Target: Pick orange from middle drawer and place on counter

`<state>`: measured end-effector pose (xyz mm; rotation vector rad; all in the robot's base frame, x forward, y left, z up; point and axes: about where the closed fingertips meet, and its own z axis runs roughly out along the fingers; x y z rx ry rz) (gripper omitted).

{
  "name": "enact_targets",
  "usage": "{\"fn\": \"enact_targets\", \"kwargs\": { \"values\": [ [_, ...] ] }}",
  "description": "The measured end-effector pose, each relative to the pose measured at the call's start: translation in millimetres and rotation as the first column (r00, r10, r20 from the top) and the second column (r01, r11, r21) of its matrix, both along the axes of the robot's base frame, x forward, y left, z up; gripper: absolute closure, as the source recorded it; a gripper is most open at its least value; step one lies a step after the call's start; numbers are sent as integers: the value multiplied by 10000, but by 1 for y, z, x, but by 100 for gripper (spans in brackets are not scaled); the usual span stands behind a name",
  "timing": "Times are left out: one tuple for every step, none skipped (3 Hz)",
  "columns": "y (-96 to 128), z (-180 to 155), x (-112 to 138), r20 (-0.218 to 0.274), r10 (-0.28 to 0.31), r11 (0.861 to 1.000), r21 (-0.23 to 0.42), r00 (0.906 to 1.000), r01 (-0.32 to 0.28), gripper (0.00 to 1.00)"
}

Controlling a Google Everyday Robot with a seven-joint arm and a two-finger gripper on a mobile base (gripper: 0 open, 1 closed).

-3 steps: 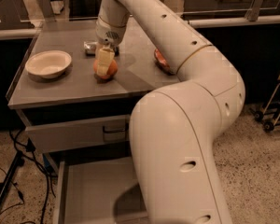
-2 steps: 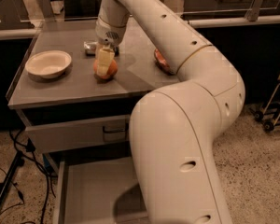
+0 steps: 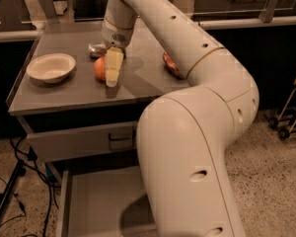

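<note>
Grey desk (image 3: 64,95) bears the orange (image 3: 99,69), its goal spot; claw (image 3: 112,72) alongside, grip open.

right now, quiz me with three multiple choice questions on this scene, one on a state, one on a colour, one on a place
1. The middle drawer is: A pushed shut; B pulled open; C lifted out onto the floor.
2. The bowl on the counter is: A white; B blue; C black.
3. The orange is: A in the middle drawer; B in the bowl; C at the counter, right against the gripper.

Answers:
1 B: its flat grey floor shows, drawn out below the cabinet front.
2 A: it looks plain white against the grey top.
3 C: the gripper hangs over the counter with the orange at it, to the right of the bowl.
</note>
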<state>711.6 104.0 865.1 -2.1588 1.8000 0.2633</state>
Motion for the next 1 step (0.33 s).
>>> {"fn": "enact_targets", "kwargs": {
  "values": [
    [0,0,0,0,0,10000,0,10000,0,0]
  ]
}}
